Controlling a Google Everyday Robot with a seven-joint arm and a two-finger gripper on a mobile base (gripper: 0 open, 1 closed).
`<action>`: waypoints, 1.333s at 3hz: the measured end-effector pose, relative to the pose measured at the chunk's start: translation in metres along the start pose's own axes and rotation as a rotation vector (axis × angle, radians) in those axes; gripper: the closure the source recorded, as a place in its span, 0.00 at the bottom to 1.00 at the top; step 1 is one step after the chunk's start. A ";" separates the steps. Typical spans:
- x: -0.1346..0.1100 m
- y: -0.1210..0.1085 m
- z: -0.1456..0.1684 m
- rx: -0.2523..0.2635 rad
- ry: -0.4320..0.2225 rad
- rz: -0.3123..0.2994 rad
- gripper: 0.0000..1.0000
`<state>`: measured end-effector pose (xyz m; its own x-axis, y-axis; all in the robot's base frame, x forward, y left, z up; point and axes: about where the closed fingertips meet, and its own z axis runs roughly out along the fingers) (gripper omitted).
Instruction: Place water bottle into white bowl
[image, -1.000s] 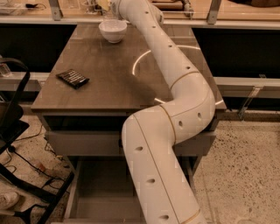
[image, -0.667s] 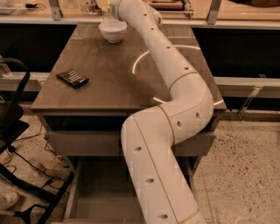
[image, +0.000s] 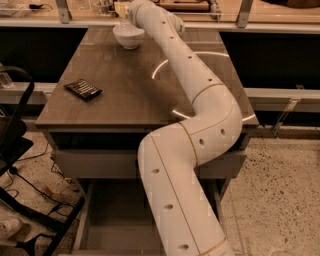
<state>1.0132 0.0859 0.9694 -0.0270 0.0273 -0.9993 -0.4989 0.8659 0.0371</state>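
Note:
The white bowl (image: 128, 37) stands at the far end of the wooden table (image: 125, 95), left of the middle. My white arm reaches across the table to it. The gripper (image: 121, 10) is at the top edge of the camera view, directly above the bowl. A pale, clear shape (image: 124, 25) shows between the gripper and the bowl's rim; it seems to be the water bottle, mostly hidden by the wrist. I cannot tell whether it rests in the bowl.
A flat dark packet (image: 83, 89) lies near the table's left edge. A black chair frame (image: 15, 145) and cables are on the floor to the left. A counter with rails (image: 240, 20) runs behind the table.

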 end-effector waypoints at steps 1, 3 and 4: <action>0.009 -0.006 0.005 0.017 -0.015 0.014 1.00; 0.019 -0.003 0.011 0.012 -0.027 0.027 0.75; 0.020 -0.001 0.012 0.011 -0.026 0.027 0.51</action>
<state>1.0236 0.0912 0.9491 -0.0181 0.0637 -0.9978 -0.4890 0.8699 0.0644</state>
